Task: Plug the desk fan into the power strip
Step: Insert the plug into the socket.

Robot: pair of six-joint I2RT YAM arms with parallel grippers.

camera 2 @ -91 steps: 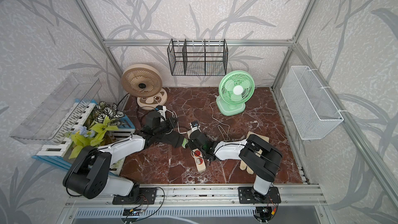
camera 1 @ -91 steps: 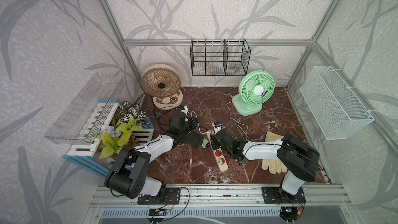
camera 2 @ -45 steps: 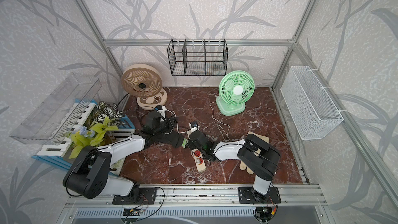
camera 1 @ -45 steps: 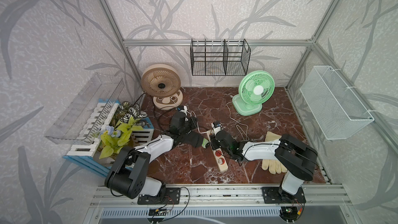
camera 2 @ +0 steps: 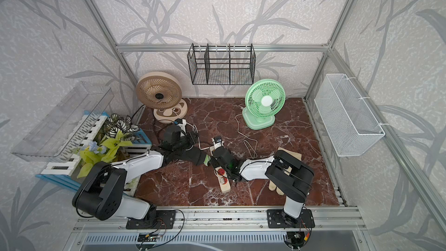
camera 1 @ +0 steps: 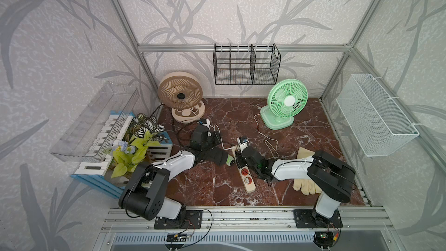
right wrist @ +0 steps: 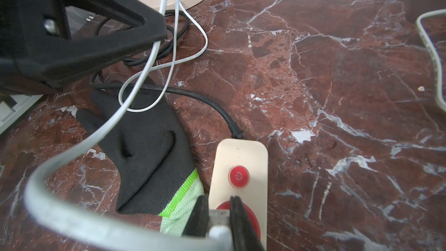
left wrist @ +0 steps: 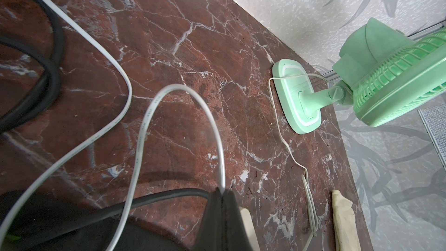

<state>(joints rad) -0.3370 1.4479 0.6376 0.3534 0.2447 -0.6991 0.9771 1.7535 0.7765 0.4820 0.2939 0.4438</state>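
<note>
The power strip [camera 1: 246, 177] lay on the bench [camera 1: 217, 196] near the front middle, between the two arms, its long side running roughly front to back. Its end with the red button [right wrist: 239, 176] pointed toward the back wall, and its black cord [right wrist: 205, 100] left that end and curved off toward the left arm's side.

The right claw [right wrist: 217, 207] was closed on a plug [right wrist: 218, 222], gripping it between both fingers. It held the plug directly above the first red socket, the one next to the button. The fingers hid the plug's prongs, so I could not tell whether they had entered the socket or only sat over it.

The left claw [left wrist: 220, 196] was pinched shut on the white cord [right wrist: 144, 73]. That cord ran from the base of the beige fan [camera 1: 180, 91] at the back left, looped over the bench, passed through the left claw and swept on to the plug.

A black glove [right wrist: 144, 146] with a green cuff lay flat just beside the strip, on the left arm's side, its cuff touching or nearly touching the strip's edge. The green fan [camera 1: 287, 100] stood upright at the back right, well apart from the strip, its own thin cord trailing loose across the bench. A cream glove [camera 1: 305, 185] lay partly under the right arm.
</note>
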